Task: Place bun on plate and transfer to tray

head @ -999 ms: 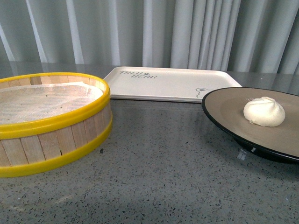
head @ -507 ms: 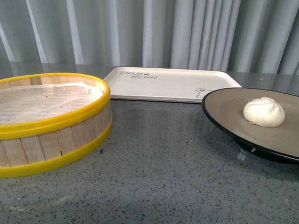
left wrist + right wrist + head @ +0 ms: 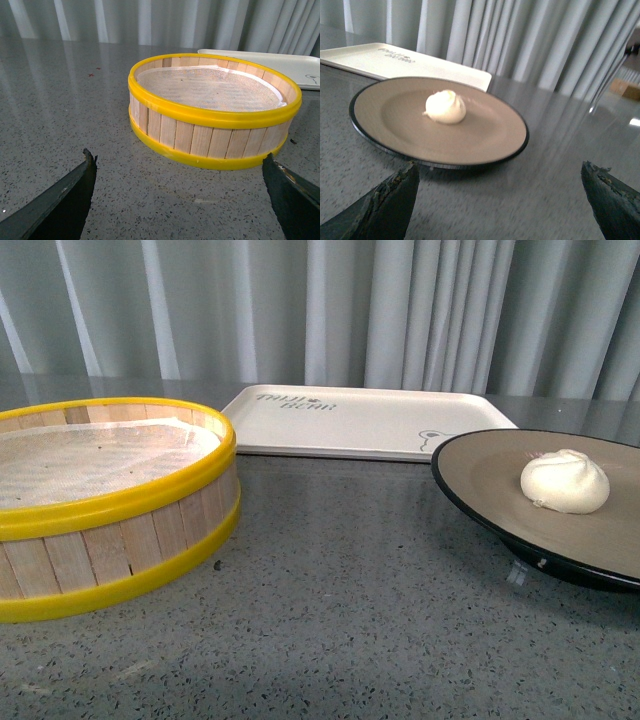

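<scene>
The white bun point(image 3: 565, 481) lies on the beige, black-rimmed plate point(image 3: 480, 475) at the right of the table; both show in the right wrist view, bun point(image 3: 445, 107) on plate point(image 3: 490, 135). The cream tray point(image 3: 360, 420) lies behind, empty; it also shows in the right wrist view point(image 3: 395, 60). My right gripper point(image 3: 500, 172) is open and empty, just short of the plate's near rim. My left gripper point(image 3: 180, 162) is open and empty, in front of the steamer basket. Neither gripper shows in the front view.
A yellow-rimmed wooden steamer basket point(image 3: 100, 500) with a white liner stands at the left; it also shows in the left wrist view point(image 3: 215, 110). Grey curtains hang behind the speckled grey table point(image 3: 340, 620).
The bun and plate have shifted very slightly in the front view; the right wrist view is blurred by motion. Basket and tray have not moved.
</scene>
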{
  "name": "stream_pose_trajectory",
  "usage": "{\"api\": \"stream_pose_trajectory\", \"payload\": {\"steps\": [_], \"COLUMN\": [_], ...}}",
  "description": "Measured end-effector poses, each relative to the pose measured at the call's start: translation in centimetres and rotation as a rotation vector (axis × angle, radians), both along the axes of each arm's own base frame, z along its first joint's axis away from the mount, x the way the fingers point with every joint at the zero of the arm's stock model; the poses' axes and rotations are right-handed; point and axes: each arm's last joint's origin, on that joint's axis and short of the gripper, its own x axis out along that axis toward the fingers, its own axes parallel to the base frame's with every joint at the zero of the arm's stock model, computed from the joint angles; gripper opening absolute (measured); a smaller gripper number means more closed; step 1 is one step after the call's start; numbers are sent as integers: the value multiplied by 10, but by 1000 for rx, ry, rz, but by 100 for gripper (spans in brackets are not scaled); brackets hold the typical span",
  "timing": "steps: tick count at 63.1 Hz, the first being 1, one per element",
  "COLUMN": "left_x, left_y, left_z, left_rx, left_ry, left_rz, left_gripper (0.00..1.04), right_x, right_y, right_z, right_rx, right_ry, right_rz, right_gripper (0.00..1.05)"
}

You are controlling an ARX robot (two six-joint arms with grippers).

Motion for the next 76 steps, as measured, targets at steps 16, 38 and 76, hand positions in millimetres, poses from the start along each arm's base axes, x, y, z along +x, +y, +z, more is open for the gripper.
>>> {"api": "stream_pose_trajectory", "payload": {"steps": [16, 38, 76], "left_x": [0, 0, 0], "left_y": [0, 0, 0], "left_z": [0, 0, 0], "left_rx": [0, 0, 0], "left_ry": [0, 0, 0], "left_rz": [0, 0, 0], "left_gripper": [98, 98, 98], "right_x": [50, 82, 115], "right_y": [-33, -65, -61], "right_z": [84, 95, 46], "right_rx": [241, 1203, 1556], "right_ry": [-118, 262, 566], "right_rz": [-47, -34, -131], "right_gripper": [96, 96, 96]}}
